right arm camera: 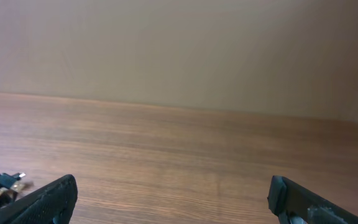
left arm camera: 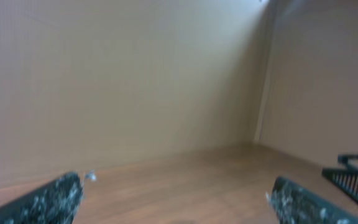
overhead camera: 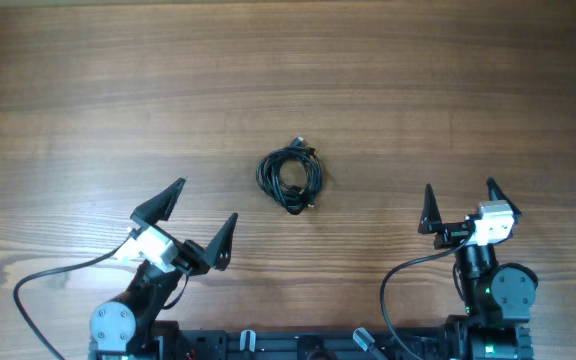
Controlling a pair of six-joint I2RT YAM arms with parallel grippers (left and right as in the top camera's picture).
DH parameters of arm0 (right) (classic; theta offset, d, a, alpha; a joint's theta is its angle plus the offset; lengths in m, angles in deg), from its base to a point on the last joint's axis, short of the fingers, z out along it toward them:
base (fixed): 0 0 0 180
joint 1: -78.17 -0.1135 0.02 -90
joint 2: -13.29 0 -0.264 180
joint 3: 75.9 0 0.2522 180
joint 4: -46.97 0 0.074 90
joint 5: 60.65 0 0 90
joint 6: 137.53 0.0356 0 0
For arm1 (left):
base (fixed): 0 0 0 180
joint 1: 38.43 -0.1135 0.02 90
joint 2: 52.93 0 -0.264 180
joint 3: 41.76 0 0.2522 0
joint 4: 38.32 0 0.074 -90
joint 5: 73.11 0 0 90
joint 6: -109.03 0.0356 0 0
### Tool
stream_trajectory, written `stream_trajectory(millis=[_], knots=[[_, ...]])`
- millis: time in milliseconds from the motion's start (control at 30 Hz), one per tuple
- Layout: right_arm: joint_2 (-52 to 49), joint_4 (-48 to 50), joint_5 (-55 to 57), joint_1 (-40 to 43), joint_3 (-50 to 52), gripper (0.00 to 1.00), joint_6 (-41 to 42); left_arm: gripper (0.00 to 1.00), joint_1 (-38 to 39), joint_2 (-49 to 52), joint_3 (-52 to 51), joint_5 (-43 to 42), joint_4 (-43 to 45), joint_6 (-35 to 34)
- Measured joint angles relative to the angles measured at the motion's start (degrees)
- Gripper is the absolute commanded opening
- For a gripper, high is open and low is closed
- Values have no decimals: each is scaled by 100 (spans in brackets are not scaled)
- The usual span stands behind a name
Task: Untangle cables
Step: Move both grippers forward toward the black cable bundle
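Note:
The cables [overhead camera: 290,178] lie as one small coiled black bundle near the middle of the wooden table, with small plug ends at its top and bottom. A plug end and a bit of cord show at the left edge of the right wrist view [right arm camera: 2,182]. My left gripper [overhead camera: 204,212] is open and empty, below and left of the bundle. My right gripper [overhead camera: 459,205] is open and empty, to the bundle's lower right. Both are well apart from the cables. The left wrist view [left arm camera: 176,199] shows only bare table between its fingers.
The wooden table [overhead camera: 288,80] stretches wide behind the bundle. Thicker black wires [overhead camera: 38,280] run from the grippers down toward the front edge. A beige wall [left arm camera: 135,74] stands behind the table, and the other arm's black finger [left arm camera: 356,180] shows at the right of the left wrist view.

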Motion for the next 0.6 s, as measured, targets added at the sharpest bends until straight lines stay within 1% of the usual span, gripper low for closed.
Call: stream_trajectory(millis=[33, 67, 133, 167, 200, 233, 267, 333, 367, 400, 467, 500, 533, 600], knots=[[0, 7, -90, 0, 0, 100, 61, 100, 0, 9, 116, -2, -238, 4], [0, 28, -251, 0, 0, 100, 214, 100, 0, 22, 326, 20, -693, -17], [0, 157, -586, 0, 0, 100, 776, 100, 0, 151, 839, 105, -1733, -28], [-4, 363, -804, 2, 2, 100, 1504, 100, 0, 323, 1163, 170, -2345, -33], [-7, 793, -1019, 0, -2, 100, 2468, 100, 0, 649, 1585, 221, -3060, -44], [-20, 1126, -1110, 0, 4, 99, 2885, 100, 0, 933, 1864, 260, -3486, -46], [-46, 1744, -1198, 0, 2, 100, 3265, 100, 0, 1257, 2122, 280, -3818, -46], [-37, 3003, -1366, 0, -52, 100, 3488, 100, 0, 1991, 2649, 229, -4343, 0], [-31, 3150, -1416, 0, -201, 100, 3377, 100, 0, 2406, 2933, 160, -4509, 52], [-31, 2949, -1438, -4, -417, 100, 3220, 100, 0, 2736, 3147, 85, -4601, 94], [-140, 1716, -1456, -4, -1213, 100, 2723, 100, 0, 3442, 3617, -103, -4859, 160], [-330, 837, -1456, -4, -1821, 100, 2369, 100, 0, 3858, 3860, -223, -4957, 195], [-566, -223, -1453, -4, -2424, 100, 2041, 100, 0, 4052, 3965, -286, -4992, 208], [-1432, -2116, -1456, -4, -3764, 100, 1414, 100, -4, 4859, 4181, -922, -4911, 221]])
